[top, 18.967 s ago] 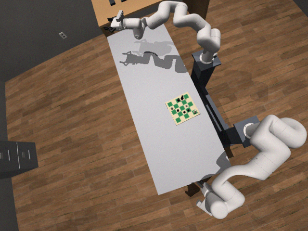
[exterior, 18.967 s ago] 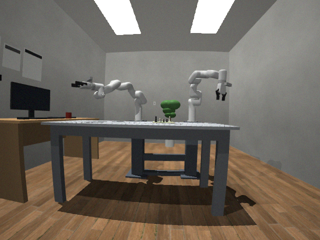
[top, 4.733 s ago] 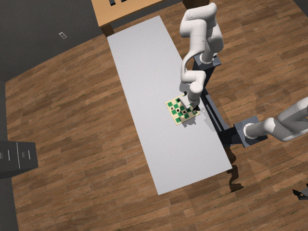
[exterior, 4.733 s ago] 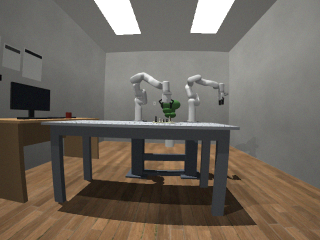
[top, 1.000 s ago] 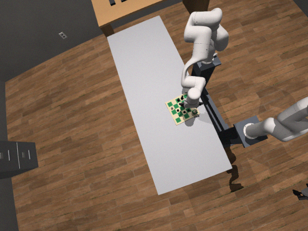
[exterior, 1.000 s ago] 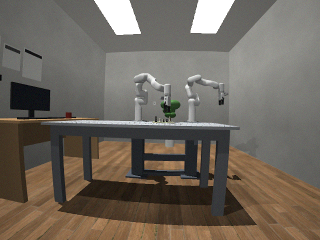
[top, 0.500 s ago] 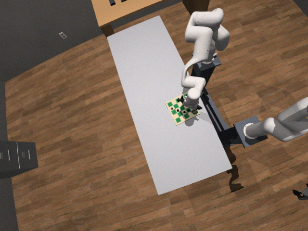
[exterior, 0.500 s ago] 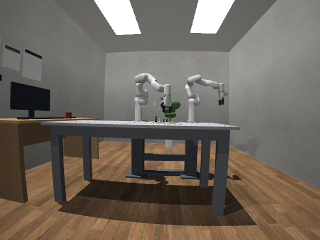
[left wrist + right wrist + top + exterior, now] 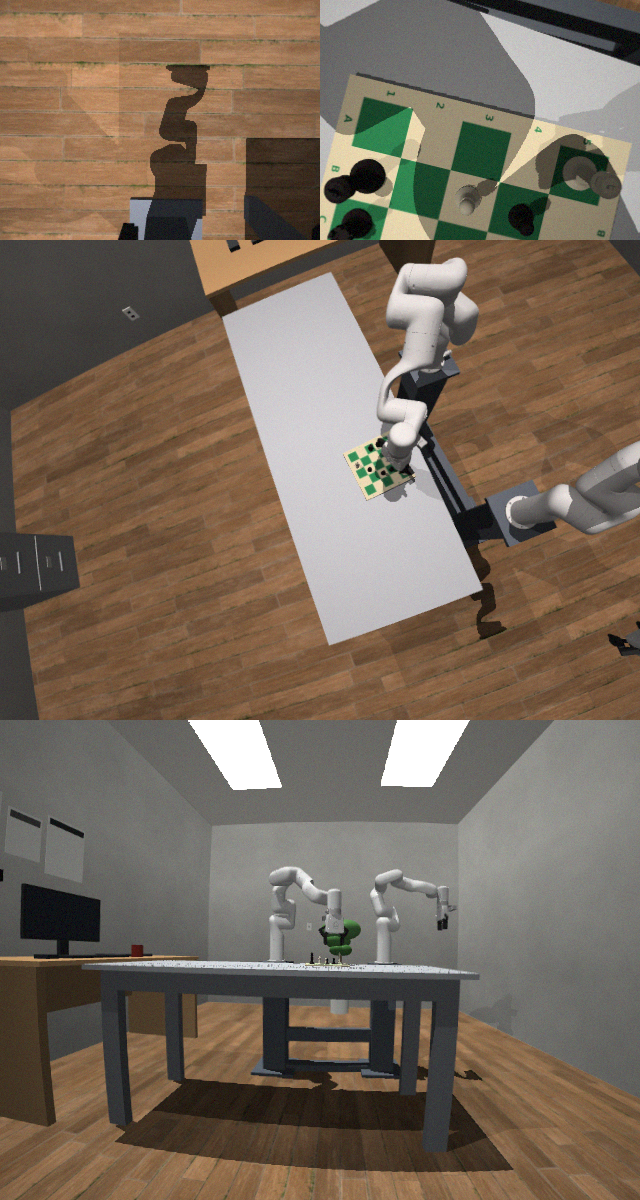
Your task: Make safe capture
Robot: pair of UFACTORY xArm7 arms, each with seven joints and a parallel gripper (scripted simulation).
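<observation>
Right pincer (image 9: 402, 467) (image 9: 333, 939), one, fingers apart and unladen, held above the board (image 9: 367, 496) (image 9: 323, 965) (image 9: 439, 97) on the bench (image 9: 289, 410) (image 9: 279, 968) (image 9: 550, 85); left pincer (image 9: 626, 643) (image 9: 442, 925) (image 9: 222, 232), also apart, well aside. White pawn (image 9: 467, 199), upright on B3, beside black pawn (image 9: 521, 216) (image 9: 391, 468) on B4: descent best made straight over the chosen piece, with the open fingers turned along the widest gaps, so that neighbours are left unbrushed.

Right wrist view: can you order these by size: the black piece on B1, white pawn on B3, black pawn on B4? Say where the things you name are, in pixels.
1. Black piece (image 9: 367, 176)
2. White pawn (image 9: 468, 196) and black pawn (image 9: 520, 216) (image 9: 391, 468): too alike to rank
</observation>
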